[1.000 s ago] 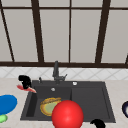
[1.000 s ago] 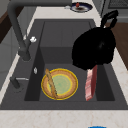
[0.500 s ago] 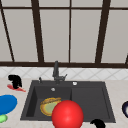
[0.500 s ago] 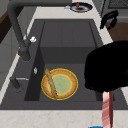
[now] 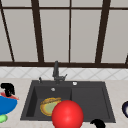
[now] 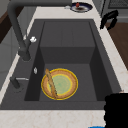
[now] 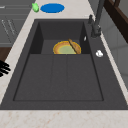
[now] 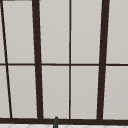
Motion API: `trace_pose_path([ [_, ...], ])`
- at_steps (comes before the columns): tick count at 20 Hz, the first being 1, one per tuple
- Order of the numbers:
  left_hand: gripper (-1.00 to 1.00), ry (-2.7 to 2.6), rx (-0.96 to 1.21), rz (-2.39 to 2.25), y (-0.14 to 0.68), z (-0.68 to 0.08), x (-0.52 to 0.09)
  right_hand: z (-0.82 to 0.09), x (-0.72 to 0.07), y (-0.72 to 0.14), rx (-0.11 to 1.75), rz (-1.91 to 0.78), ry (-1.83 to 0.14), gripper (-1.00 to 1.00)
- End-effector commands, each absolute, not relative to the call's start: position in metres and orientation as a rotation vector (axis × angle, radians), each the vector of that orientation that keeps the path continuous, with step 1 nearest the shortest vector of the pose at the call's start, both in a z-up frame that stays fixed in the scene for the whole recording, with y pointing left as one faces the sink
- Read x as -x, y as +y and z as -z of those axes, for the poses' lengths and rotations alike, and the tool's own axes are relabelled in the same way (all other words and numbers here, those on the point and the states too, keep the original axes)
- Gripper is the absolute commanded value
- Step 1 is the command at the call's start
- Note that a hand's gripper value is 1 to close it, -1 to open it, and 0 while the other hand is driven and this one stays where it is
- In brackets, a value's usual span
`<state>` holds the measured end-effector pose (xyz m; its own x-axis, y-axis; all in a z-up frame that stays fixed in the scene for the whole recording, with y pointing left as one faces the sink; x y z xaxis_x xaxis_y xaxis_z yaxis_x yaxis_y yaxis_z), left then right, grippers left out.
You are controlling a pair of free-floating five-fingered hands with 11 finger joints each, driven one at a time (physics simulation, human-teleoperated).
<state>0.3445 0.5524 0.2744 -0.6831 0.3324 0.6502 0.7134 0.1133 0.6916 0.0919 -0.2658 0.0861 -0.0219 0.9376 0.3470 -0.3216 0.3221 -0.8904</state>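
A paned window (image 8: 70, 62) with dark bars spans the wall above, and the upper view gives part of it, with the faucet's tip at its foot; below lies one black sink (image 5: 75, 85), its deep basin on the left and its flat drainboard on the right; the front view sets one red ball (image 5: 67, 115) before the sink's near rim, overlapping the basin's front; three plates in all: a blue plate (image 5: 6, 106) on the counter left of the sink, which the right side view (image 7: 52, 8) shows as a full oval at the far end; a yellow-rimmed plate (image 6: 62, 83) in the basin, with one brown stick (image 6: 50, 83) laid across it, best told from the left side view; a dark plate (image 6: 80, 7) on the counter right of the sink; one dark faucet (image 5: 56, 71) stands behind the basin; two hands: the left hand (image 5: 8, 88) hangs just over the blue plate's far edge, right above a red strip (image 5: 11, 96), and whether its fingers grip that strip I cannot tell; the right hand (image 5: 97, 123) hovers at the sink's front right corner, and the right side view (image 7: 3, 68) shows its fingers spread and holding nothing; one small green thing (image 7: 35, 7) lies just beside the blue plate.
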Motion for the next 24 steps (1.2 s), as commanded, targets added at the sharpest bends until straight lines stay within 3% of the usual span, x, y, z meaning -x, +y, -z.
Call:
trace_pose_path([
  [1,1.0,-2.131,0.988,1.535,0.564,-0.245,-0.345,-0.086,-0.092,-0.266,0.688,-1.141,-1.172,0.0],
  [24,1.0,-2.162,1.004,1.527,0.661,-0.111,-0.416,-0.086,-0.092,-0.266,0.688,-1.141,-1.172,0.0],
])
